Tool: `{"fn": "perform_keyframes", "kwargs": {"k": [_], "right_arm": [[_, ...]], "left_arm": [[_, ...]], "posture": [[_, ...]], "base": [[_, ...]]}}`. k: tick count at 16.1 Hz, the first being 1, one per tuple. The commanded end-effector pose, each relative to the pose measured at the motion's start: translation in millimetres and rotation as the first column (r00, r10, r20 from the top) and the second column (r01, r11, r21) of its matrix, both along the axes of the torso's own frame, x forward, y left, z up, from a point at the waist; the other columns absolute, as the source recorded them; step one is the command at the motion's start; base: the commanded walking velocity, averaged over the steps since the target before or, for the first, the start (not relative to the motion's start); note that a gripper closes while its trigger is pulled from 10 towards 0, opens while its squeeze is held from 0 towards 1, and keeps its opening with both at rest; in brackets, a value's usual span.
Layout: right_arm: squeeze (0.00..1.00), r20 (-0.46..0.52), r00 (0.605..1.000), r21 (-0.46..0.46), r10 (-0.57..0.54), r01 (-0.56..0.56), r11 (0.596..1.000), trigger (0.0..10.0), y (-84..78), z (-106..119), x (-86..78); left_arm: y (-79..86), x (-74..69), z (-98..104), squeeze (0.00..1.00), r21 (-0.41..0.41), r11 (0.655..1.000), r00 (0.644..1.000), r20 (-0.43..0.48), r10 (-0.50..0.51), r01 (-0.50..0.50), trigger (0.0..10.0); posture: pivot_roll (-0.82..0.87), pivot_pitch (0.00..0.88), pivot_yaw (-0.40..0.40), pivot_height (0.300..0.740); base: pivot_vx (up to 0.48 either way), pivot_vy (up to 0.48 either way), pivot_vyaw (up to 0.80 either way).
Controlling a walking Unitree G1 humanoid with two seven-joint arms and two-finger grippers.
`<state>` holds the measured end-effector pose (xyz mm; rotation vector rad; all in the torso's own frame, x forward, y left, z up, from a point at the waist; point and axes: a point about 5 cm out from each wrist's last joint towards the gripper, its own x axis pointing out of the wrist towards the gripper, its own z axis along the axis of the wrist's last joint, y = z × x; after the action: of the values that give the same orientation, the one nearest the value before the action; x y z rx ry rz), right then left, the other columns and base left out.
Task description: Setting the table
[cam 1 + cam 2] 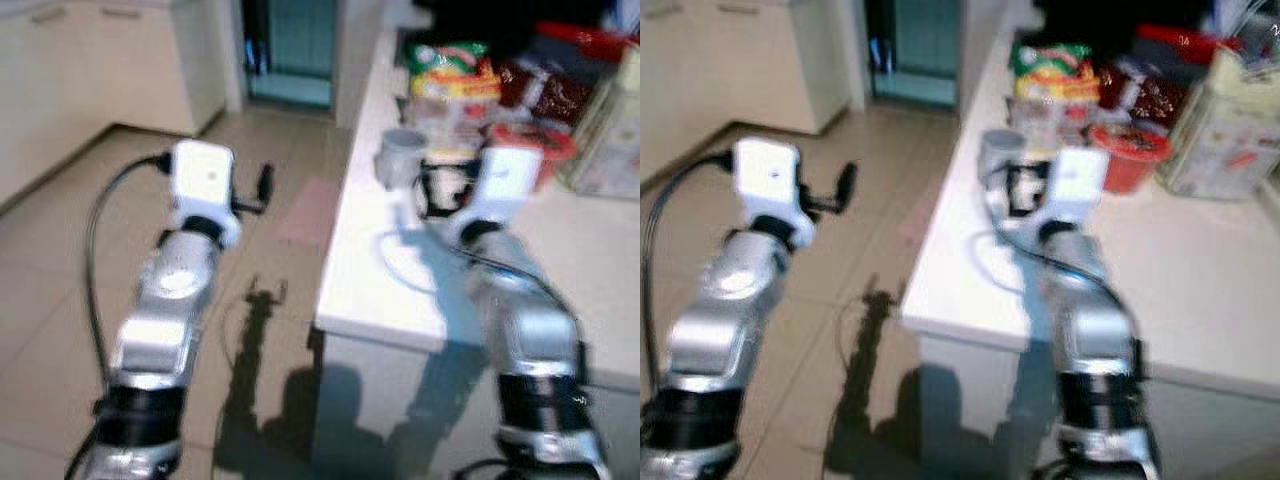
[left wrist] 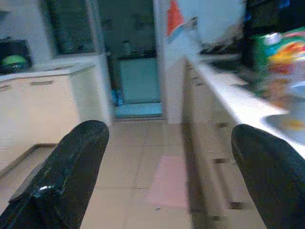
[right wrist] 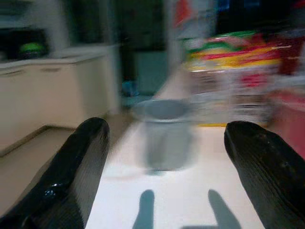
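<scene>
The right gripper (image 3: 164, 157) is spread wide over the white worktop (image 1: 400, 290). The grey cup (image 3: 164, 131) stands upright straight ahead of it, a little farther on. The left gripper (image 2: 167, 167), also wide, hangs over the floor, farther from the cup.

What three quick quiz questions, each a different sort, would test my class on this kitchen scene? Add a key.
1. True or false: the grey cup stands upright on the white counter.
2. Which gripper is over the counter? A) left B) right
3. Fill in: the left gripper hangs above the ____.

Key:
1. True.
2. B: the right gripper, fingers apart, points at the cup.
3. Floor; its fingers are open too.
</scene>
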<state>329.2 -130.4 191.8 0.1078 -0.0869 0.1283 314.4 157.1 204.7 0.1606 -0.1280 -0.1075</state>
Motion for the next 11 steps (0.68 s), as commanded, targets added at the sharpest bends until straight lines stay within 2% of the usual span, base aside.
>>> {"fn": "perform_keyframes", "kwargs": {"k": [1, 2, 3, 4, 7, 8, 11], "right_arm": [[0.00, -0.015, 1.000, -0.008, -0.017, 0.017, 1.000, 10.0, -8.4, -1, -0.1], [0.00, -0.044, 0.999, 0.007, -0.015, 0.015, 1.000, 10.0, -6.1, -7, 1.7], [0.31, -0.052, 0.999, 0.032, -0.007, 0.008, 0.999, 10.0, -4.3, -8, 3.0], [1.00, -0.046, 0.999, 0.047, -0.005, 0.008, 0.999, 10.0, -1.8, -9, 6.6], [1.00, -0.060, 0.998, 0.036, 0.030, -0.028, 0.999, 10.0, 8.9, -11, 18.3], [1.00, -0.092, 0.995, 0.004, 0.030, -0.029, 1.000, 10.0, 13.9, -16, 25.8], [1.00, -0.133, 0.990, -0.030, -0.042, 0.038, 0.999, 10.0, 19.2, -23, 43.6]], "left_arm": [[-8.8, -1.2, 2, 1.00, 0.006, 0.999, 0.999, 0.003, -0.040, 0.040, 10.0], [-12.5, -4.6, 0, 1.00, 0.018, 0.996, 0.996, 0.001, -0.088, 0.088, 10.0], [-14.2, -7.2, 0, 1.00, 0.021, 0.992, 0.993, 0.002, -0.121, 0.121, 10.0], [-15.0, -9.6, -3, 1.00, 0.028, 0.989, 0.989, -0.011, -0.147, 0.147, 10.0], [-13.9, -12.1, -6, 1.00, 0.034, 0.986, 0.987, -0.029, -0.160, 0.161, 10.0], [-13.8, -13.6, -6, 1.00, 0.036, 0.985, 0.985, -0.033, -0.167, 0.168, 10.0], [-15.8, -18.5, -6, 1.00, 0.035, 0.978, 0.978, -0.045, -0.206, 0.207, 10.0]], "posture": [[0.03, 0.000, -0.037, 0.740], [0.04, 0.000, -0.040, 0.740], [0.04, 0.000, -0.040, 0.740], [0.04, 0.000, -0.039, 0.740], [0.04, 0.000, -0.040, 0.740], [0.05, 0.000, -0.043, 0.740], [0.06, 0.000, -0.043, 0.740]], "base": [[0.000, 0.000, 0.00], [0.000, 0.000, 0.00], [0.000, 0.000, 0.00], [0.000, 0.000, 0.00], [0.000, 0.000, 0.00], [0.000, 0.000, 0.00], [0.000, 0.000, 0.00]]}}
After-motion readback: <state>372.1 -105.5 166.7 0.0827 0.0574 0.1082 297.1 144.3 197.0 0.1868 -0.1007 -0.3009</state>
